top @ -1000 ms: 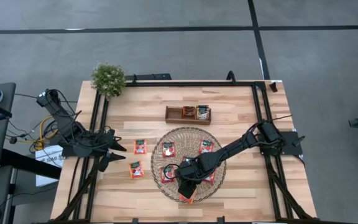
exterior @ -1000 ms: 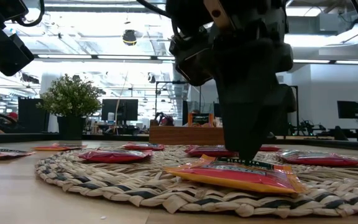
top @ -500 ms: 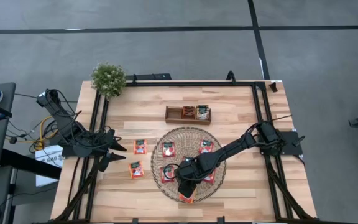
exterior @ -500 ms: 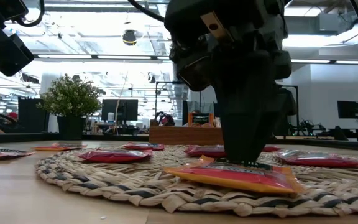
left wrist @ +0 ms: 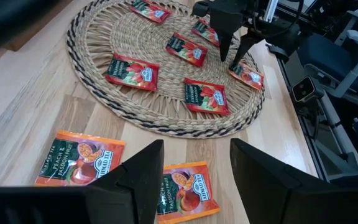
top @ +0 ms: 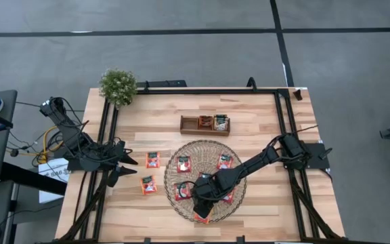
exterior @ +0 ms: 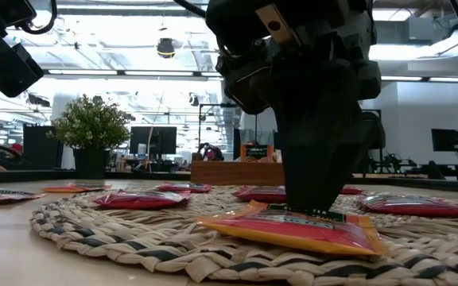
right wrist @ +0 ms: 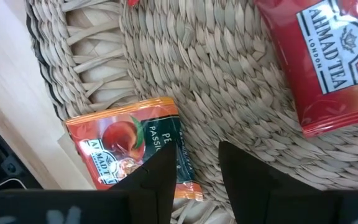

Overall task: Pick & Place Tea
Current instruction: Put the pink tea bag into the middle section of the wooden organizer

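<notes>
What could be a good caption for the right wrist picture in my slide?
Open right gripper poised over an orange peach tea sachet at the round woven mat's edge.

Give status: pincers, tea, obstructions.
Right pincer open, down on orange sachet at woven mat front edge. Left pincer open, waiting at table's left side. Nothing blocking.

An open-plan lab: monitors (exterior: 151, 140), desks and a framed robot table (top: 263, 132).

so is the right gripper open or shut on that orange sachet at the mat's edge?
Open. The right gripper has its fingers apart, straddling one edge of the orange sachet, which lies flat on the woven mat.
</notes>
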